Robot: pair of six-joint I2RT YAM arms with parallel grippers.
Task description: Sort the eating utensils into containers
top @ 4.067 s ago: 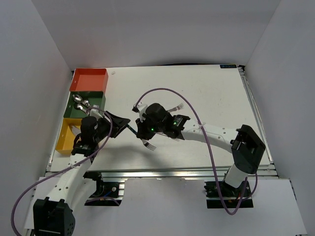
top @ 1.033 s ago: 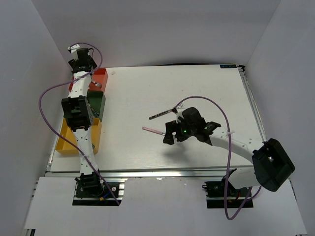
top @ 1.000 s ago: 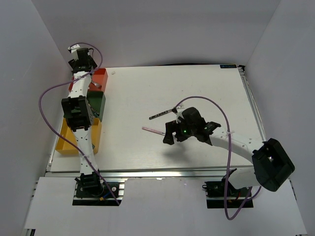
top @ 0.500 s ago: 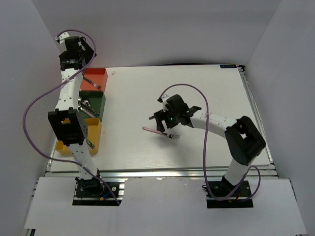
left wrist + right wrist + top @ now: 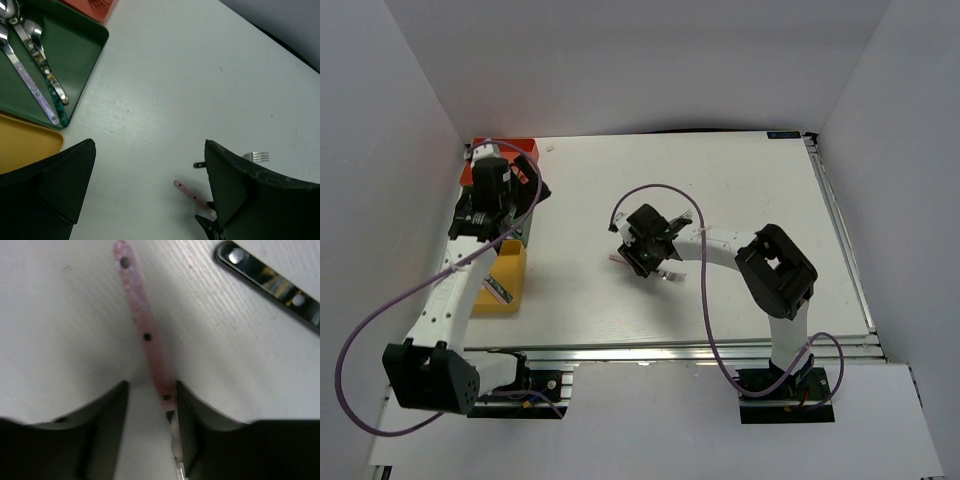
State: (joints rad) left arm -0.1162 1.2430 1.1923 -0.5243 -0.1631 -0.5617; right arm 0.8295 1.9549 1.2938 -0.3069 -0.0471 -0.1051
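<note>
A pink-handled fork (image 5: 141,322) lies on the white table, seen in the top view (image 5: 616,260) too. My right gripper (image 5: 150,400) is open and low over it, jaws straddling the handle, which lies against the right finger (image 5: 200,425). In the top view this gripper (image 5: 640,254) is mid-table. A dark-handled fork (image 5: 270,282) lies just beyond it (image 5: 680,217). My left gripper (image 5: 149,147) is open and empty, above the table beside the bins (image 5: 523,192). The green bin (image 5: 85,50) holds spoons (image 5: 37,55). The orange-red bin (image 5: 95,6) and yellow bin (image 5: 25,145) flank it.
The bins stand in a row along the table's left edge; the left arm hides most of the green one in the top view. The yellow bin (image 5: 510,262) holds a utensil (image 5: 498,291). White walls enclose the table (image 5: 750,180) on three sides.
The left arm has moved from over the orange-red bin to well above the table beside the bins. The right gripper has moved down onto the pink-handled fork.
</note>
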